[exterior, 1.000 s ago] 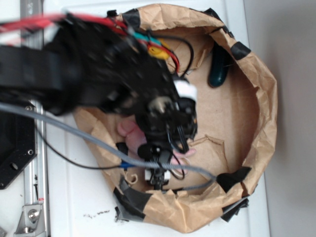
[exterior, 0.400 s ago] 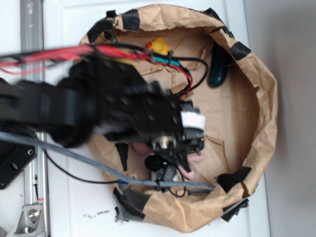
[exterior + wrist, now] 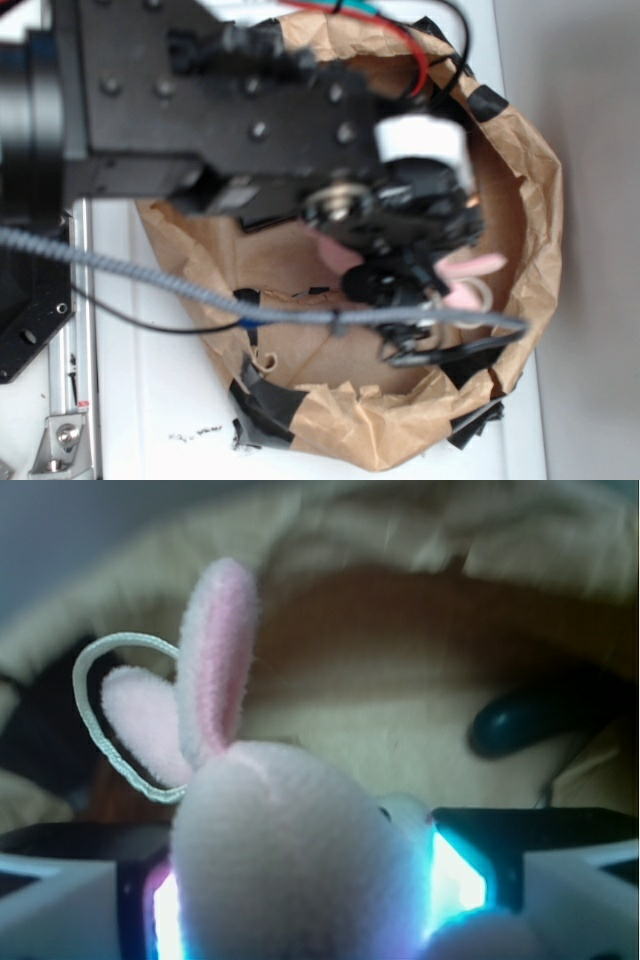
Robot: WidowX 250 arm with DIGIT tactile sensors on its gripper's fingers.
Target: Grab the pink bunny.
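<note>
A brown paper bag [image 3: 520, 190], its rim rolled down and patched with strips of black tape [image 3: 270, 405], is sitting open on a white tabletop [image 3: 150, 410]. The black robot arm [image 3: 200, 110] is reaching across the bag's opening and hiding much of its inside. In the wrist view a dark rounded object [image 3: 530, 720] is lying on the bag's floor toward the far wall; what it is cannot be told.

The gripper [image 3: 300, 900] is hanging over the right-hand part of the bag, and the pink bunny [image 3: 290, 860] is sitting between its fingers [image 3: 70, 900]. In the wrist view the toy's pale rounded body is filling the gap between the two fingers, pressed against both, with bright bluish-white light glowing along each side where the plush meets them. So the fingers are closing on the bunny's body, parted only as far as the toy's width. Two ears are sticking up from the body: one long and upright with a deeper pink centre, one shorter and leaning left. A thin pale cord loop [image 3: 100, 720] is curving around the shorter ear.

In the exterior view the bunny [image 3: 470, 268] is showing only as pink bits poking out to the left and right of the gripper [image 3: 420, 270], with the pale loop [image 3: 475, 295] just below those on the right. Whether the toy is touching the bag's floor cannot be told. A grey braided cable [image 3: 150, 275] is running across the bag beneath the arm.

No writing or label is readable in either view.
</note>
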